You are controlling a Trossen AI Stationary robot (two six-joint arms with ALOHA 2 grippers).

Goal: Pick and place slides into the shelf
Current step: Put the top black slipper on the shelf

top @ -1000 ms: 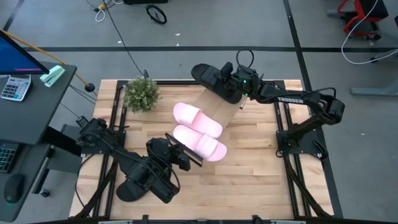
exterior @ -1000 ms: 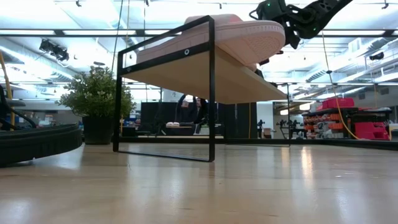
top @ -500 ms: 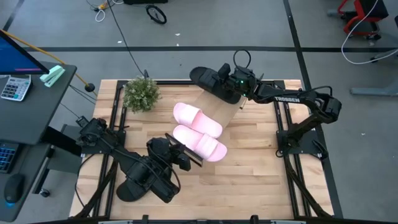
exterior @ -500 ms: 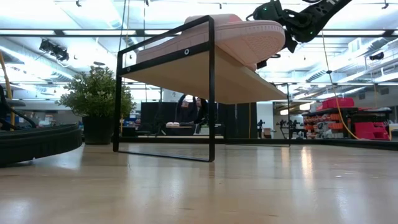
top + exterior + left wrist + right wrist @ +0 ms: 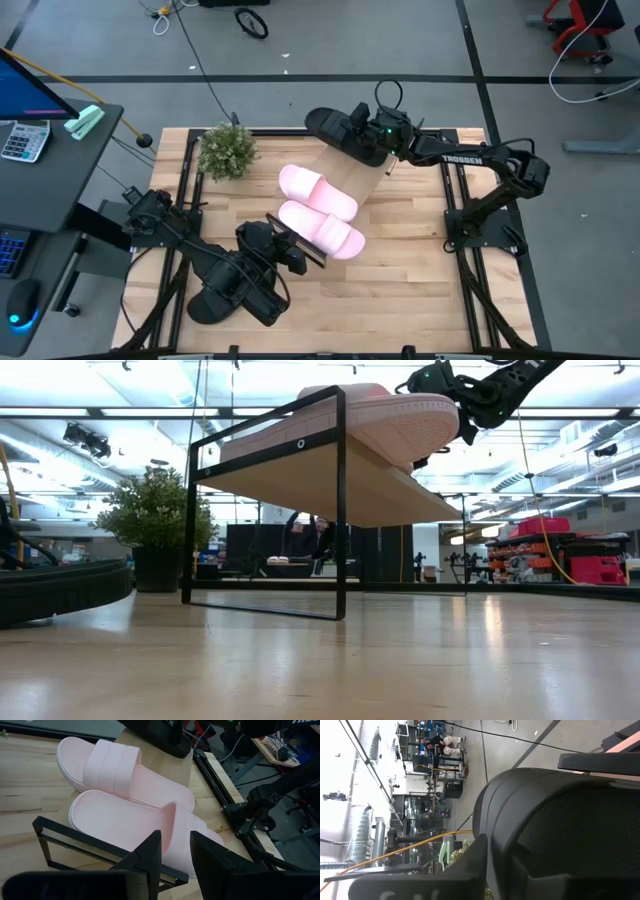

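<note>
The shelf point(image 5: 368, 182) stands slantwise mid-table. Two pale pink slides point(image 5: 318, 192) point(image 5: 322, 228) lie side by side on its board, their soles flat on it. One black slide point(image 5: 335, 128) lies across the shelf's far end, with my right gripper point(image 5: 373, 134) opening on it. A second black slide point(image 5: 208, 303) rests on the tabletop near the front left, partly under my left arm. My left gripper point(image 5: 175, 855) hovers open just short of the shelf's near end frame point(image 5: 90, 842), with nothing between its fingers. My right gripper holds the black slide by its strap, near the middle, coming in roughly level from the right. The strap's edge runs between the two fingers, both of which show. The slide's left end sticks out past the shelf's far end.
A potted plant point(image 5: 227, 150) stands at the table's far left, close to the shelf. Bare tabletop point(image 5: 420, 280) lies at the near right. A desk with a keyboard and calculator point(image 5: 25, 140) sits off the left edge.
</note>
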